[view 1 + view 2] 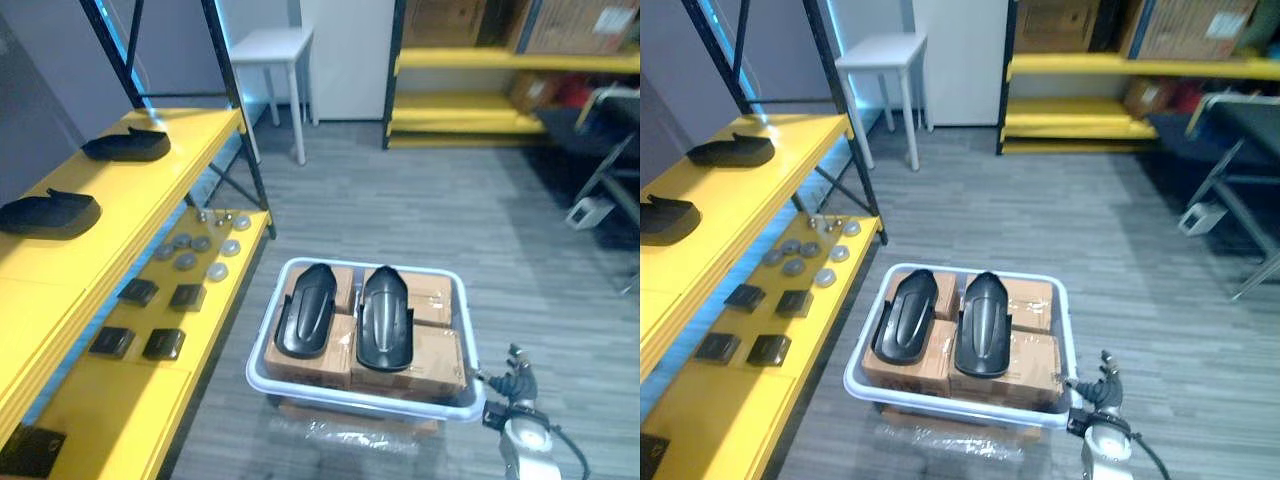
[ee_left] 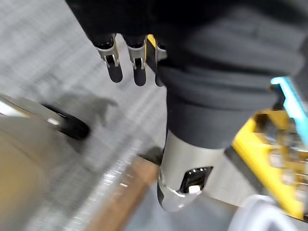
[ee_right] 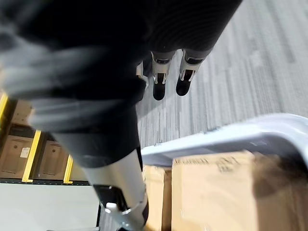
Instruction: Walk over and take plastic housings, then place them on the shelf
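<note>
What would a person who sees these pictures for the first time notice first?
Two black plastic housings lie side by side on cardboard boxes in a white tub, centre front. At the left, a bright yellow shelf bears two more housings on its upper board.

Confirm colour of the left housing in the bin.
Black. The housing shows best in the left eye view.

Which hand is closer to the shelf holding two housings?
Left. The left hand hangs over the floor beside the shelf; the right hand hangs by the bin, on its side away from the shelf.
</note>
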`<state>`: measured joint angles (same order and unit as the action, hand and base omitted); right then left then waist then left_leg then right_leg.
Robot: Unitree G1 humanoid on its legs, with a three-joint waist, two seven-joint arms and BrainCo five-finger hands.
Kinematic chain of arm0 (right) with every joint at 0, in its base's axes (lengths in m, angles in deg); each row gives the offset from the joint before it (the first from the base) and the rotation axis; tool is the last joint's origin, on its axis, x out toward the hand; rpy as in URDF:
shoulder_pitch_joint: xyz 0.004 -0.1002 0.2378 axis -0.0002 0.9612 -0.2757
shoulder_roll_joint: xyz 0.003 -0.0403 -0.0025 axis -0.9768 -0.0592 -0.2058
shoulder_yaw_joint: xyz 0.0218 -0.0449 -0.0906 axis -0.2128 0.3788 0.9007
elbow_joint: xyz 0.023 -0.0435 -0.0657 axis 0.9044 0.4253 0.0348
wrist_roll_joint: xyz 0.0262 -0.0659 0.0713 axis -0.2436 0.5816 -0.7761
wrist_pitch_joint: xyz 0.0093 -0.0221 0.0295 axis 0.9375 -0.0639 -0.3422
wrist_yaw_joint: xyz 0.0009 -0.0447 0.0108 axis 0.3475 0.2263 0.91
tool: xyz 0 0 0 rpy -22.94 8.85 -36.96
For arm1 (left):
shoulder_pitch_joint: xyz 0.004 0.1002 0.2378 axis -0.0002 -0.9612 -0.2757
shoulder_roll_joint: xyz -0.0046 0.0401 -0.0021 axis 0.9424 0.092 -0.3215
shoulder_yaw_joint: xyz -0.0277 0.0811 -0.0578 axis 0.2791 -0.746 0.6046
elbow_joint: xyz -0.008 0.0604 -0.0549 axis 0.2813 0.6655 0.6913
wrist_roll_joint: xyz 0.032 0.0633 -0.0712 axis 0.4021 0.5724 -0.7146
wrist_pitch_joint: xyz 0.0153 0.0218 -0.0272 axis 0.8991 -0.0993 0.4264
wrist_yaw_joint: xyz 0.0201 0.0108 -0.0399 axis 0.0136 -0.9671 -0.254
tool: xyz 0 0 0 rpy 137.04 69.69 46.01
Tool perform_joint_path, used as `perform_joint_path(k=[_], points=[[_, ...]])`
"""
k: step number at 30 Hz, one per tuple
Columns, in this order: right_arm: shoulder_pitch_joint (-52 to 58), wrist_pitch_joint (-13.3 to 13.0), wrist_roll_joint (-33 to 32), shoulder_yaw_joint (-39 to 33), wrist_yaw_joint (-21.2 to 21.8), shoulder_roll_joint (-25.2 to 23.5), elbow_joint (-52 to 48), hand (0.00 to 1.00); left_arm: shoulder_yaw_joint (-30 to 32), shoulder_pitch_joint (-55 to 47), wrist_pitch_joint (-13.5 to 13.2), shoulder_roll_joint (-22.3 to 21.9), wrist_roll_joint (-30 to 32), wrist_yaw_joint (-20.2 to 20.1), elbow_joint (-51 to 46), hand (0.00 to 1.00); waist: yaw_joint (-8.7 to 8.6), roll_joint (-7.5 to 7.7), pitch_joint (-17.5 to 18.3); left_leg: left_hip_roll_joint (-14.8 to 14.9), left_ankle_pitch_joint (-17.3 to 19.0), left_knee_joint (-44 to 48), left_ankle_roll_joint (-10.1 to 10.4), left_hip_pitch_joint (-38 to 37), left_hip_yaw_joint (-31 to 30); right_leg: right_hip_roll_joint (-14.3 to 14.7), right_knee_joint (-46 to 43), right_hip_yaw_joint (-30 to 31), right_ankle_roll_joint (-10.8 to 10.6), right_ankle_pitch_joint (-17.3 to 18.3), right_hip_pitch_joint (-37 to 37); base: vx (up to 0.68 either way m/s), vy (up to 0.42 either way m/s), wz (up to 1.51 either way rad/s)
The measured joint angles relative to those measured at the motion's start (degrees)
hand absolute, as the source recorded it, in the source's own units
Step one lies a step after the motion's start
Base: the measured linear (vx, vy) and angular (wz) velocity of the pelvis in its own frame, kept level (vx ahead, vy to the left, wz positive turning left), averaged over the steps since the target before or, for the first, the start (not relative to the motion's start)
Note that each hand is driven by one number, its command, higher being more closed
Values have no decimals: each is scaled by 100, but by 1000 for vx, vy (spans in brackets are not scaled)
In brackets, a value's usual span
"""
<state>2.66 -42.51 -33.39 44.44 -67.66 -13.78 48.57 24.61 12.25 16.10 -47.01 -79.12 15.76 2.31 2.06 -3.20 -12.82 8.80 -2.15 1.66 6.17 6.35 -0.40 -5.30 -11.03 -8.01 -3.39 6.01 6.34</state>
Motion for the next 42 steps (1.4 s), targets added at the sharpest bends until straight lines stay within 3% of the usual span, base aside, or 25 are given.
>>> perform_joint_path(k=[5,8,10,18,27,28,37,42], points=[[-1067,3,118,24,-573,52,2,0,-441,126,-59,-96,-7,92,-71,0,196,-5,-592,-89,-51,230,52,527,-203,-56,67,-91,-41,-92,290,-10,2,15],[-1586,9,117,63,-720,68,42,0,-446,218,-95,-92,-2,107,-71,0,246,-31,-805,-185,-66,309,31,757,-332,-149,69,-208,-66,-108,408,-15,61,24],[-2118,7,113,82,-822,254,200,0,-484,322,-112,-80,1,127,-70,0,372,-73,-1051,-240,-75,352,18,864,-395,-216,67,-237,-91,-133,469,-40,71,14],[-3111,24,95,287,-1141,769,1106,0,-887,455,-168,44,-52,276,14,0,459,-185,-1261,-358,-105,415,-26,1127,-473,-297,65,-303,-125,-192,648,-29,26,6],[-4327,361,147,521,-1191,1480,2966,0,-1500,845,-235,215,-114,359,259,0,493,-373,-1381,-385,-153,543,-93,1520,-605,-287,64,-355,-126,-332,944,-45,10,3],[-4433,365,221,583,-1180,1568,3087,100,-1557,884,-239,232,-118,367,300,0,499,-384,-1387,-388,-153,582,-93,1581,-608,-288,64,-354,-126,-353,983,-41,19,0],[-5149,426,1011,866,-747,2641,4415,100,-1866,1313,-290,267,-353,470,528,0,557,-480,-1434,-443,-152,935,-97,2228,-906,-288,-76,-529,-129,-383,1397,-57,12,11],[-5151,580,1648,957,-467,2641,4588,100,-2021,1450,-286,222,-452,488,493,0,596,-507,-1447,-439,-156,987,-100,2223,-908,-290,-145,-529,-130,-380,1398,0,0,0]])
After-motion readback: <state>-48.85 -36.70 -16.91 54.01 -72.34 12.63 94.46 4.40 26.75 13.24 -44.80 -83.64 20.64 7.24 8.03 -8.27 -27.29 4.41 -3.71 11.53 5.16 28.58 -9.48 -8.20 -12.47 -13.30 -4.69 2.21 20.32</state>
